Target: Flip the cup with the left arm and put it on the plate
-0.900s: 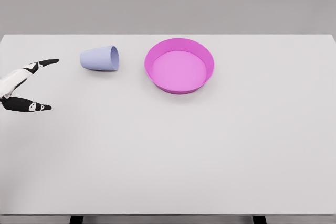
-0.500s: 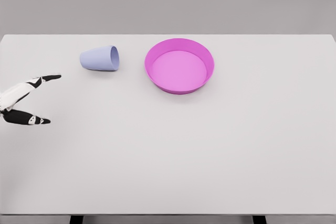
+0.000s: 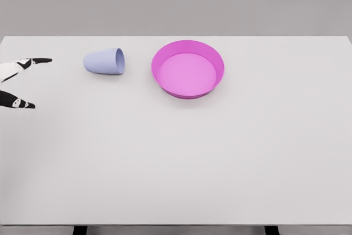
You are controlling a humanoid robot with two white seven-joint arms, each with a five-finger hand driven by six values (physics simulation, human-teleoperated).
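A pale lavender cup (image 3: 104, 61) lies on its side on the white table, its mouth facing right toward the plate. The pink plate (image 3: 188, 69), a shallow round dish with a raised rim, sits to the cup's right at the table's far middle. My left hand (image 3: 25, 82) shows at the left edge, fingers spread wide and holding nothing, a short gap left of the cup. The upper finger (image 3: 37, 60) points at the cup's level; the lower one (image 3: 19, 103) is nearer me. The right hand is out of view.
The white table (image 3: 181, 158) fills the view, with its far edge just behind the cup and plate and its front edge at the bottom of the view. A plain grey wall stands behind.
The left hand dipped toward me half a second ago, then rose back and drew left toward the table's edge. Its fingers stay spread. Cup and plate have not moved.
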